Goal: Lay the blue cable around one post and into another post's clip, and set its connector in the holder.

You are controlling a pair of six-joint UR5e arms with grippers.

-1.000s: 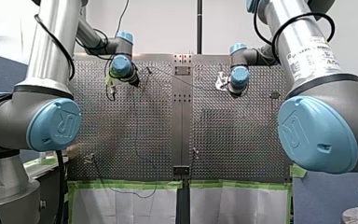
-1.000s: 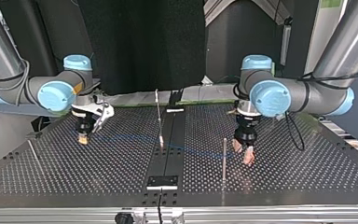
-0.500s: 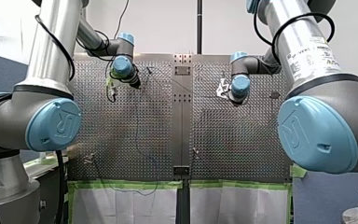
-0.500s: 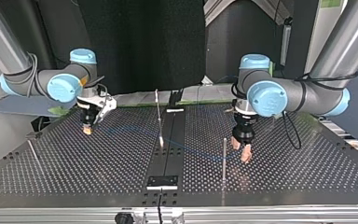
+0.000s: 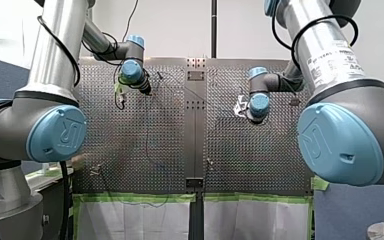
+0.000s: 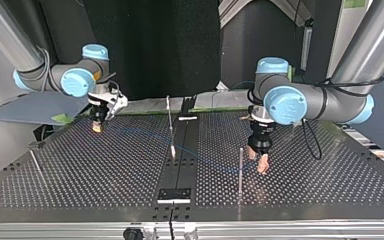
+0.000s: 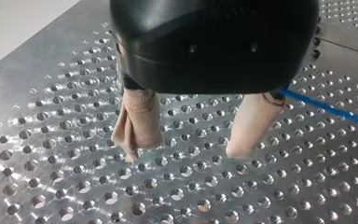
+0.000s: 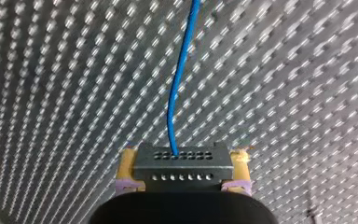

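My right hand point(image 6: 98, 126), at ten o'clock on the surface point(image 6: 90, 175) in the top view, grips the black connector point(image 8: 182, 164) between its yellow pads point(image 8: 127, 164). The blue cable point(image 8: 179, 84) runs straight ahead from it, then across the surface past the middle post point(image 6: 170, 125) toward four o'clock. My left hand point(image 7: 185, 151) is open, its beige pads point(image 7: 137, 121) spread over the surface, at three o'clock of the near post point(image 6: 240, 170), with the cable beside it.

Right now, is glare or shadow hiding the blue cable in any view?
Right wrist view: table glints all over, yet the blue cable stands out from the connector onward. Left wrist view: strong glare on the table beside the fingers, cable clear of it. Top view: dim table, dark backdrop, cable faint. Front view: shiny table, cable barely shows.
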